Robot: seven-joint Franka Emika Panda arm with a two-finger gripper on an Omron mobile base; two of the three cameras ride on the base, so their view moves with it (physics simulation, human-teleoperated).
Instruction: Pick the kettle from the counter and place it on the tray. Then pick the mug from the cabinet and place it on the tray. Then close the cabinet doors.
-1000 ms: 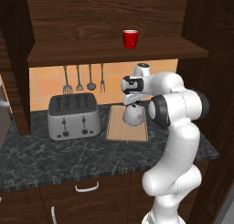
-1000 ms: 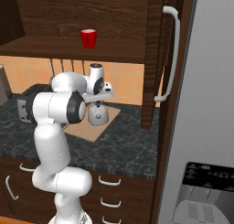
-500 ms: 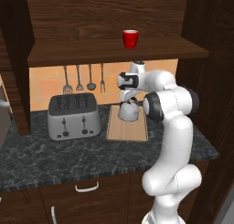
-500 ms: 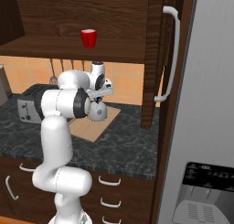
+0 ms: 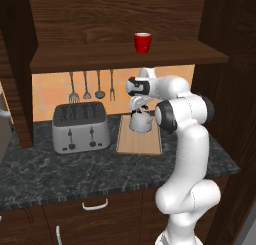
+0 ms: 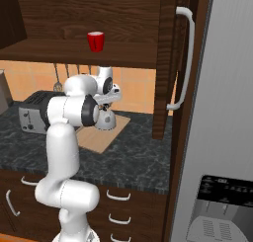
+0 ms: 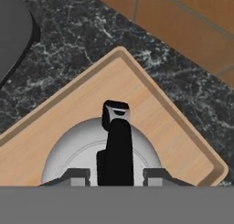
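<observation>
The silver kettle stands upright on the tan wooden tray, near its far end. My gripper hangs just above it, and in the hand view its fingertips stand either side of the black arched handle with a small gap on each side, so the gripper is open. The red mug sits on the cabinet shelf. The right cabinet door stands open with its silver bar handle facing out.
A boxy silver toaster stands left of the tray on the dark marbled counter. Utensils hang on the orange back wall. A grey fridge rises at the right, beside the open door.
The arm carried the kettle toward the tray's far end and lowered it onto the board. The jaws have since parted from the handle.
</observation>
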